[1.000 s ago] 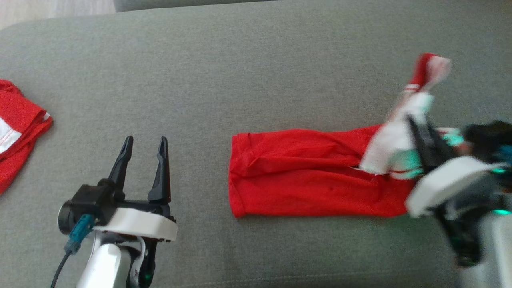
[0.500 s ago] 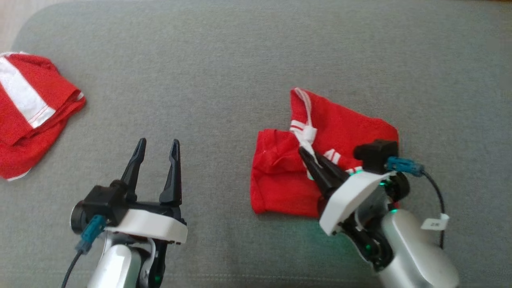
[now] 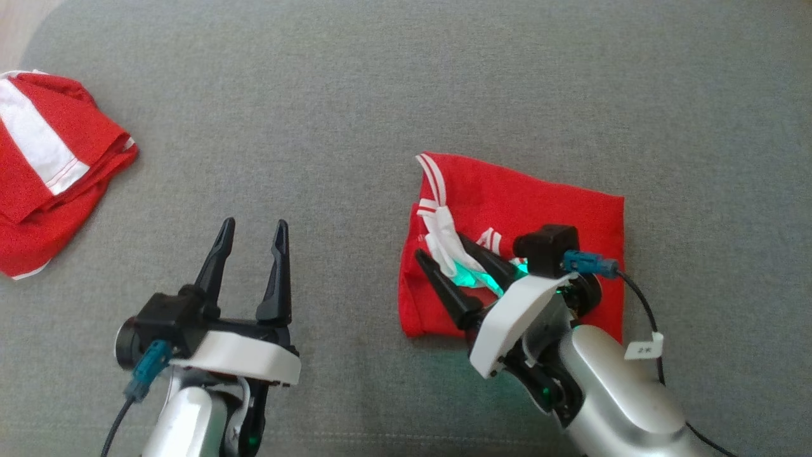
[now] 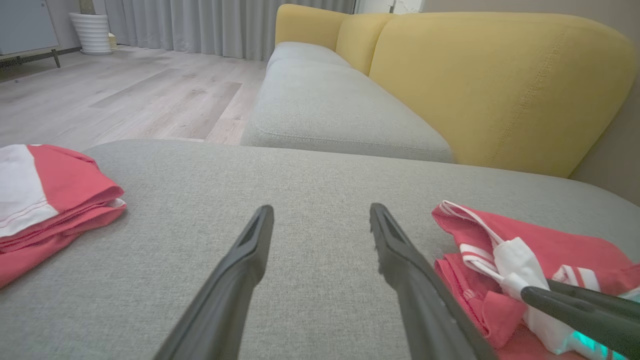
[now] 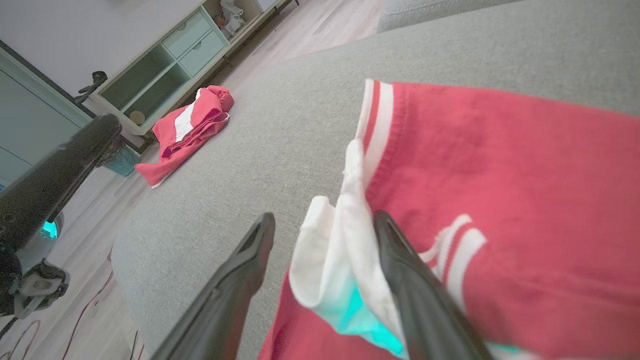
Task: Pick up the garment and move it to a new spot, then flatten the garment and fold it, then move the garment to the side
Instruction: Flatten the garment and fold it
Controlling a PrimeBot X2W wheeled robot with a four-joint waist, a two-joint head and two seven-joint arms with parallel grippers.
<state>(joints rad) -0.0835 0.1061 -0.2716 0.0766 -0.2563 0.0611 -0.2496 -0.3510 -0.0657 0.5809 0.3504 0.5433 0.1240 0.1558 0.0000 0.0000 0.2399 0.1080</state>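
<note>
On grey upholstery [image 3: 380, 95], the red garment [image 3: 545, 203] lies folded, white-trimmed.

Home living room; yellow sofa [image 4: 500, 85]; curtains [image 4: 200, 25]; wood floor [image 4: 125, 100]; sideboard [image 5: 165, 65]

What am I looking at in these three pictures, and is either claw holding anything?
A two-armed robot works over a grey fabric cushion. One picture comes from its head, looking down. The other two come from cameras on each wrist, looking along the fingers. The left gripper hovers open over bare cushion. The right gripper is open too, over a folded red garment with white stripes. A white flap lies between its spread fingers, so nothing is gripped. A second red and white folded garment lies at the far left.
</note>
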